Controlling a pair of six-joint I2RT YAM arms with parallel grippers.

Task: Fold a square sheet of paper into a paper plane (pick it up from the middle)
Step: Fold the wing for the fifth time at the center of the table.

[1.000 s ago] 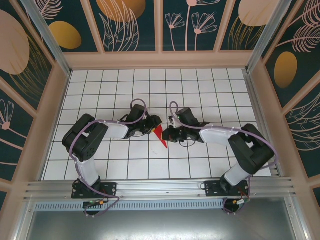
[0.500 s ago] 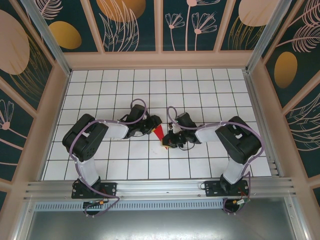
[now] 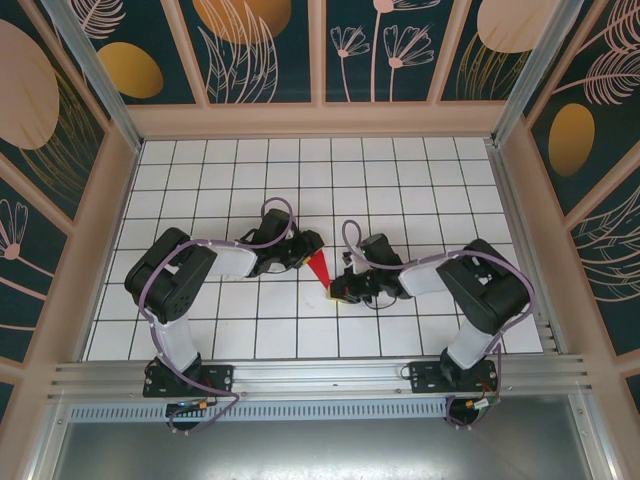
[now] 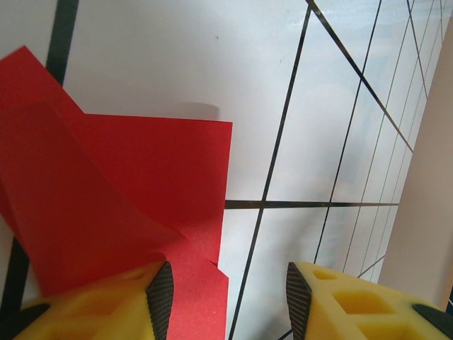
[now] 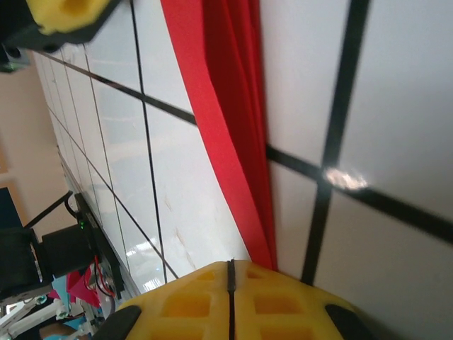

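The square sheet of paper [image 3: 318, 267] is bright red and folded into a narrow pointed, layered shape. It lies on the tiles between the two grippers. My left gripper [image 3: 307, 251] sits at its far end and stands open. In the left wrist view, the left gripper [image 4: 228, 301] has one pad [image 4: 161, 297] over the red sheet of paper [image 4: 127, 191], and the other pad is over bare tile. My right gripper [image 3: 338, 290] is at the near tip and is shut. In the right wrist view, the right gripper [image 5: 230, 273] has nothing in its seam, and the sheet of paper [image 5: 226, 106] runs under its fingertips.
The white gridded table [image 3: 400, 180] has wooden walls on the left [image 3: 110, 200] and right [image 3: 520, 200]. An aluminium rail [image 3: 320, 375] runs along the near edge. Both arms' elbows jut outward at mid-table. Open tiles lie beyond the grippers.
My right gripper has slid toward the near edge along the paper to its pointed tip, and its forearm has swung with it. The left arm and the paper have stayed put.
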